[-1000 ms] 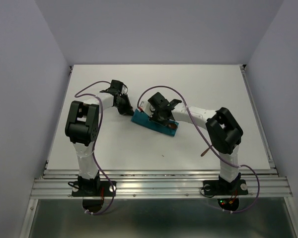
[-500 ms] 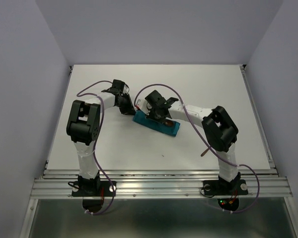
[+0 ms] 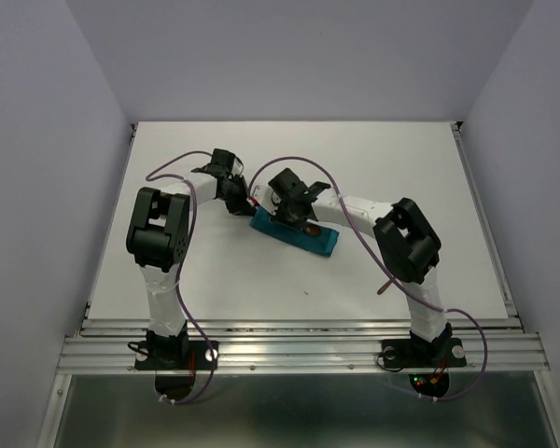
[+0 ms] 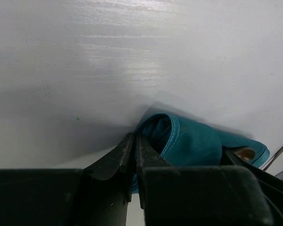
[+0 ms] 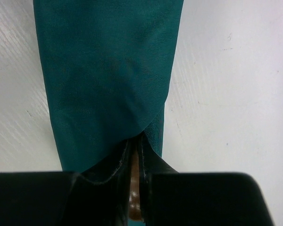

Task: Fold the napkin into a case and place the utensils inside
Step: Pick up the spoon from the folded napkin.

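Top external view: the teal case point(image 3: 303, 235) lies mid-counter point(image 3: 215, 275), a thin flat strip slanting from far left to near right. Its puffed open end is pinched by the left fingers point(image 4: 114, 161). Over it, the right fingers point(image 5: 152, 164) squeeze a brown utensil point(image 5: 134, 197).

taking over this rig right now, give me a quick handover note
Left gripper: shut, seemingly pinching the mouth edge of the narrow teal cloth case.
Right gripper: shut on a thin reddish-brown utensil, fingertips against the cloth's folded overlap.
Done: cloth folded into a strip.
Left: slide this utensil in, then fetch the second reddish-brown utensil lying on the white table, right of the case.
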Controlling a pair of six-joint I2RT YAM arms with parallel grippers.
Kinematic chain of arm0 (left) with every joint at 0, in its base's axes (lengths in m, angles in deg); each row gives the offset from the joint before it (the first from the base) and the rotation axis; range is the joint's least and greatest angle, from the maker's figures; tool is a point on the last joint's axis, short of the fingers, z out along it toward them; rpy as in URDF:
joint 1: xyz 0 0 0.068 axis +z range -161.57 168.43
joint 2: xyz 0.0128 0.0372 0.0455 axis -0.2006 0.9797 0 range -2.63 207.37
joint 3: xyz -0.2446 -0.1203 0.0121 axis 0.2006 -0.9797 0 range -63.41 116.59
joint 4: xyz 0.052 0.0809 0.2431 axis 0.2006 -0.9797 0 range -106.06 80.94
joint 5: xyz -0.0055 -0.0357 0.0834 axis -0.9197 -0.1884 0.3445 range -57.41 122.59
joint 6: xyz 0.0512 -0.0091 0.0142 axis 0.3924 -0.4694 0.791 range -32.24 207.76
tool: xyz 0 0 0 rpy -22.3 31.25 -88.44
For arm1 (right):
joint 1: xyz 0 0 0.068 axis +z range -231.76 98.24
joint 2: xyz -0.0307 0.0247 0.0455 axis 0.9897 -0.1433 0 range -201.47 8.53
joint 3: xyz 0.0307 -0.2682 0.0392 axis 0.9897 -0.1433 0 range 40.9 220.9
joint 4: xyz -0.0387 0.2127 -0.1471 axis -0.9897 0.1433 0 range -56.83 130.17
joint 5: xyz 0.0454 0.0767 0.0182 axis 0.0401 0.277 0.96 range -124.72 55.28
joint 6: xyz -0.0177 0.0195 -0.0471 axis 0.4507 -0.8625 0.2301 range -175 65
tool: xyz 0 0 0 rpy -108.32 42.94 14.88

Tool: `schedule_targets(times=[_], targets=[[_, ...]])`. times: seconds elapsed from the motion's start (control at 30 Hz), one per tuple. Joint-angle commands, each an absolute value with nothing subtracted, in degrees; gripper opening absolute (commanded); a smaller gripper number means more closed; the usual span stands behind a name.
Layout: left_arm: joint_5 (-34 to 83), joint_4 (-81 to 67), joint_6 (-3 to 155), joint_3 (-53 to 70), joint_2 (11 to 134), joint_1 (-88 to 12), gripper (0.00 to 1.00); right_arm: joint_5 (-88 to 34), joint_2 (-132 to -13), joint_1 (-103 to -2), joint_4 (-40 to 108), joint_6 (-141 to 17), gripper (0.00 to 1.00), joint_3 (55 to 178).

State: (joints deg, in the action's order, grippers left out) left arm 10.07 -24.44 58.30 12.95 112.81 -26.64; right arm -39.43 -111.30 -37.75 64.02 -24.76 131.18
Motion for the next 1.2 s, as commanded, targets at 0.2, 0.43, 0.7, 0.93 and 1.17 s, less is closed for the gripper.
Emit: schedule_targets(times=[0.2, 0.43, 0.7, 0.93, 1.17], targets=[[10.4, -26.6, 59.9, 16.3, 113.8, -27.1, 0.18, -42.2, -110.5, -37.1, 62.4, -25.6, 0.24, 132.9], [10.4, -26.4, 60.2, 15.6, 113.9, -27.1, 0.18, -42.6, -107.9, -37.1, 62.3, -26.9, 0.29, 131.9], [10.4, -26.4, 60.2, 15.7, 113.9, -27.1, 0.17, -43.0, -105.5, -37.6, 62.3, -28.9, 0.32, 129.4], [10.4, -26.3, 60.2, 15.6, 113.8, -27.1, 0.17, -42.4, -105.5, -37.6, 62.3, -29.8, 0.32, 128.3], [10.5, -26.5, 60.2, 15.5, 113.8, -27.1, 0.17, -41.5, -106.0, -37.6, 62.3, -30.2, 0.32, 126.6]])
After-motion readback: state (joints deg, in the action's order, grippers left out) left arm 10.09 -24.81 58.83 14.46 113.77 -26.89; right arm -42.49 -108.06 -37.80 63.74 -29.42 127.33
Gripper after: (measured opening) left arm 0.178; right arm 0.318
